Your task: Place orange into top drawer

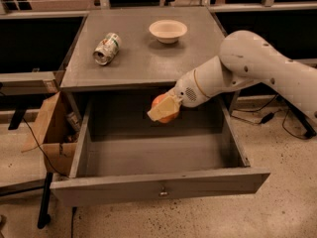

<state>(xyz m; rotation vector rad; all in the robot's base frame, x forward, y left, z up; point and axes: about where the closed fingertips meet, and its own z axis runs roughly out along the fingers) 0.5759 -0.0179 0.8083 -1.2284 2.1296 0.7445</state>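
Observation:
My gripper is shut on the orange, whose round orange skin shows behind the cream fingers. It hangs over the back middle of the open top drawer, just below the cabinet top's front edge. The drawer is a deep grey box pulled fully out, with a flat front panel and a small metal knob at its centre. Its inside is bare. My white arm reaches in from the right.
On the grey cabinet top lie a crushed green-white can at the left and a cream bowl at the back. An open cardboard box stands left of the drawer. Cables lie on the floor at right.

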